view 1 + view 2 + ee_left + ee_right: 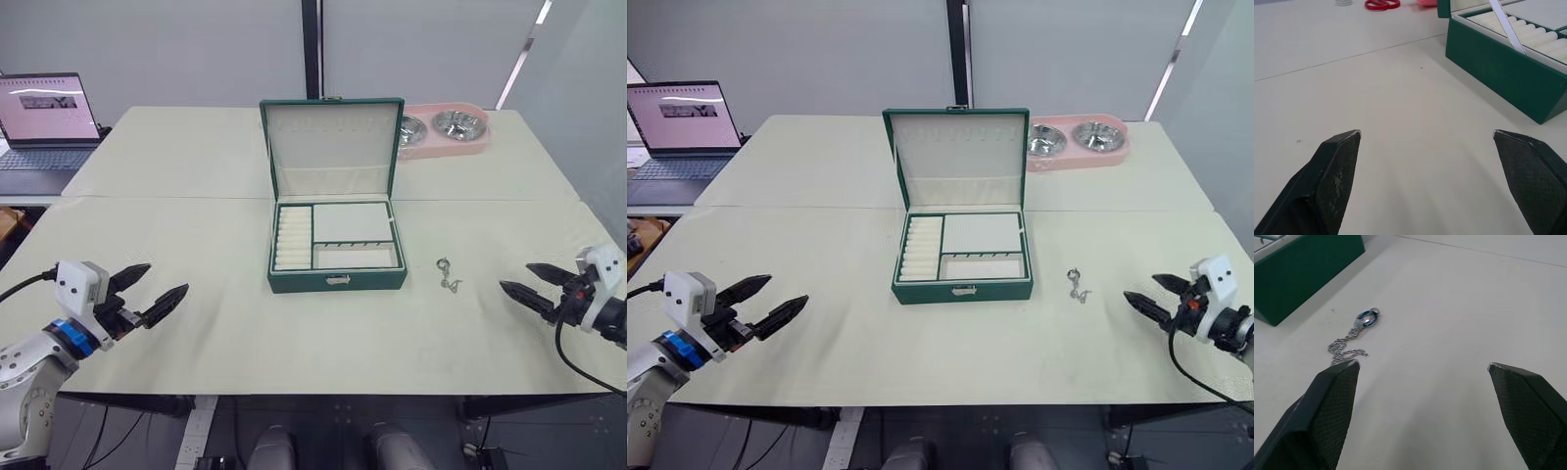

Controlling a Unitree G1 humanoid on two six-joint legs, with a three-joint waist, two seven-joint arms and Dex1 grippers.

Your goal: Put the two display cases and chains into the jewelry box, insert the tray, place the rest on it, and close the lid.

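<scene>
Your jewelry box (pixel 336 250) sits mid-table, lid (pixel 332 147) upright, with the tray (pixel 337 238) seated inside; its compartments look empty, though that's hard to confirm. One chain (pixel 449 275) lies on the table right of it. Both the left gripper (pixel 157 291) and right gripper (pixel 522 283) hover spread, holding nothing.

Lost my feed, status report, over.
Left gripper and right gripper open, empty. Tray in jewelry box, lid up. Chain on table, path clear.
</scene>
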